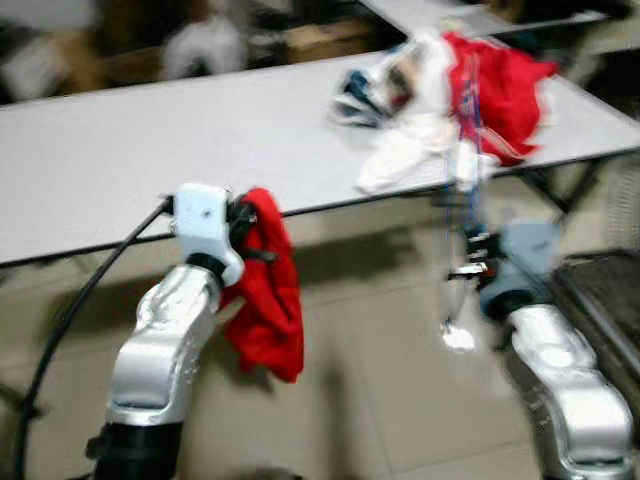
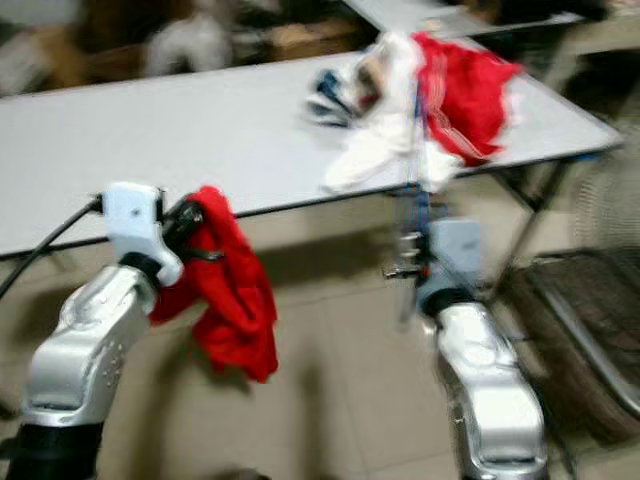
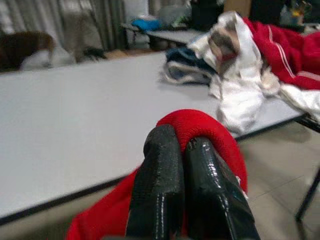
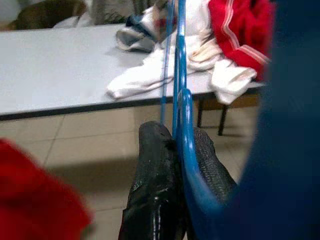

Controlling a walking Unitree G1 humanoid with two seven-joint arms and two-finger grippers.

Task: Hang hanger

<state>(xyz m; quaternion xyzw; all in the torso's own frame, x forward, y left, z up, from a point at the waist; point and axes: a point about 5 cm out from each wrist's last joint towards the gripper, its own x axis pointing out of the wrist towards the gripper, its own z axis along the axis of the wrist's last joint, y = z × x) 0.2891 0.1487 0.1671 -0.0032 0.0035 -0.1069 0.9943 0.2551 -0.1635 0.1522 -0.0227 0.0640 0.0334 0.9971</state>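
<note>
Hanger: thin blue wire, upright at right-centre, pinched in the right gripper, jaws closed on it, probably for carrying to a rail. Left of frame: left gripper, jaws clamped on a red garment dangling before the bench. Upper right: clothes pile. Wrist views confirm both grips; the blurred head views show them less clearly.

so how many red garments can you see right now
2: one red garment hangs from the left gripper, shut on it; another red garment lies in the clothes pile on the table. More may be buried.
</note>
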